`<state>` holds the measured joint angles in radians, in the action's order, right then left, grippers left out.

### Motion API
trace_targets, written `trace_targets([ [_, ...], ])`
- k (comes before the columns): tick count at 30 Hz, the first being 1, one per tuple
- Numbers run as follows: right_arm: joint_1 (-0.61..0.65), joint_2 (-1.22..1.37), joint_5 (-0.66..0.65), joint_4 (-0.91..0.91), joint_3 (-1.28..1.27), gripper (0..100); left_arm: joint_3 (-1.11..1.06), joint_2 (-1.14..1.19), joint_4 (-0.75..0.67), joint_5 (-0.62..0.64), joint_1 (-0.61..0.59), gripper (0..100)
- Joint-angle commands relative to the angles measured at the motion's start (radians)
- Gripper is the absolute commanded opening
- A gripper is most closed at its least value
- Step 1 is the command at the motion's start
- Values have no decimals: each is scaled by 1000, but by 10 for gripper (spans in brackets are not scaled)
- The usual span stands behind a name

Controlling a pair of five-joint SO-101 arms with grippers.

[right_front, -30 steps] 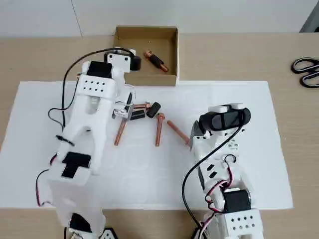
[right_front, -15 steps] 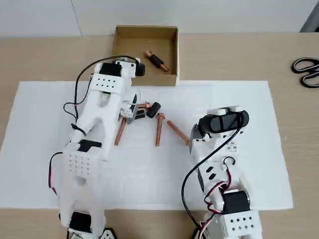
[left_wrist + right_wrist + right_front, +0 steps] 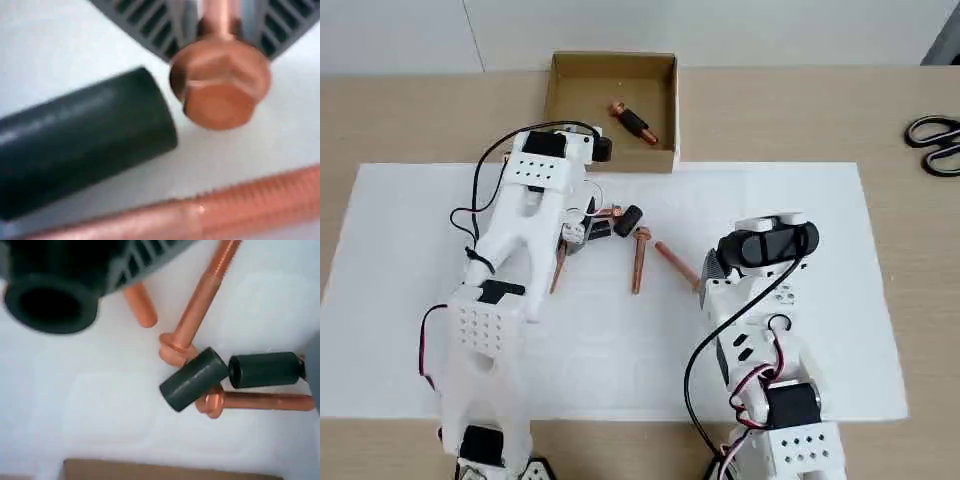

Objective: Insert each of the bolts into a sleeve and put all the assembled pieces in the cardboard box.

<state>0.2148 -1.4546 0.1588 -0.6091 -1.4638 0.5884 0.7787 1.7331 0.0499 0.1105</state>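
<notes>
One assembled piece point(image 3: 633, 122), a copper bolt pushed through a black sleeve, lies in the cardboard box point(image 3: 580, 105), which sits just beyond the left pincer point(image 3: 580, 227). That is the only part of the task that looks done, so I judge the job to be at an early stage.

The left pincer is down on the paper, its ribbed jaws either side of the shaft of the held bolt point(image 3: 220, 87). They look narrow and closed on it, though the close view is too blurred to be sure. This bolt has a hexagonal flanged head and a bright copper finish.

The right pincer point(image 3: 708, 270) grips the held sleeve point(image 3: 50, 297), a matte black tube whose open bore faces the wrist camera.

Two loose sleeves point(image 3: 194, 380) point(image 3: 265, 370) lie touching end to end right beside the left pincer. Three loose bolts are on the paper:
- One bolt point(image 3: 639, 260) lies between the two pincers.
- A second point(image 3: 677, 264) lies between them too, its tip near the right pincer.
- A third point(image 3: 560, 268) is partly under the left arm.

Each has a plain shaft that turns threaded toward the tip.

Four bolts are left to sleeve and box. A fourth loose sleeve I cannot find.

The paper sheet point(image 3: 820, 300) covers part of the desk point(image 3: 800, 110). Scissors point(image 3: 935, 142) lie well away from the right pincer.
</notes>
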Motion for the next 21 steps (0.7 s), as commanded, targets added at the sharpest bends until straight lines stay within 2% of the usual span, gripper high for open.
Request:
trace_targets([
  [1,-8,-24,-9,21,5,4,2,-18,18,6,0,5],
  [5,-5,-24,-9,16,5,4,-1,-92,18,6,2,5],
  [10,1,-24,-9,21,5,4,-19,-321,18,6,3,5],
  [14,82,-24,-9,31,6,6,-139,-519,18,54,0,5],
  [18,120,-24,-9,142,6,6,-254,-701,8,72,0,6],
  [21,124,-24,-83,216,-2,6,-297,-835,-49,78,-2,6],
])
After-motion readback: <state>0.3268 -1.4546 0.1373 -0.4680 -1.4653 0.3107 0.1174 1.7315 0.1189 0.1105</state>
